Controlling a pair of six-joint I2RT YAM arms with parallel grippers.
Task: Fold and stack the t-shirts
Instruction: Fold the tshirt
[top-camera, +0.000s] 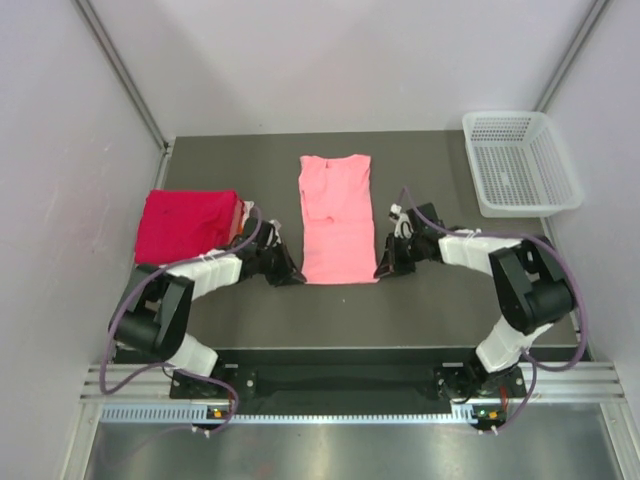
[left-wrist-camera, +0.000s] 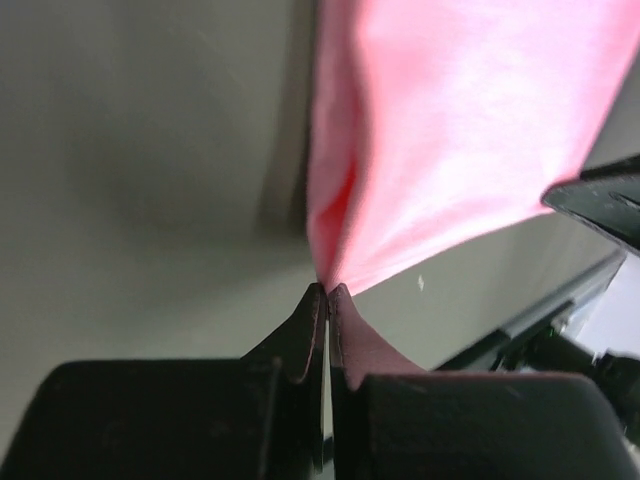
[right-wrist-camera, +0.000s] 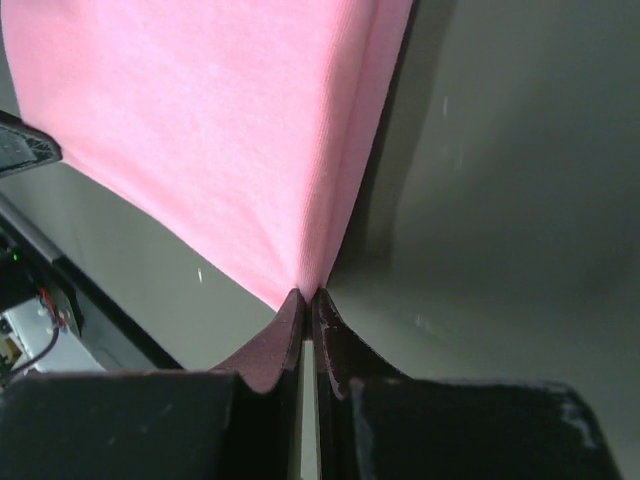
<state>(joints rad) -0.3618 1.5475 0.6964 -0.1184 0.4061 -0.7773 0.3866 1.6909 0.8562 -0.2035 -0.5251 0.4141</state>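
Note:
A light salmon-pink t-shirt (top-camera: 336, 217) lies as a long narrow strip in the middle of the dark table, collar end far. My left gripper (top-camera: 296, 274) is shut on the strip's near left corner (left-wrist-camera: 330, 285). My right gripper (top-camera: 381, 272) is shut on its near right corner (right-wrist-camera: 305, 290). Both pinch the cloth at the fingertips, low at the table top. A folded magenta-red t-shirt (top-camera: 188, 224) sits at the left of the table, just behind the left arm.
A white plastic mesh basket (top-camera: 520, 163) stands at the far right corner. White walls close in the table on three sides. The table's near edge and the arm bases run along the bottom of the top view.

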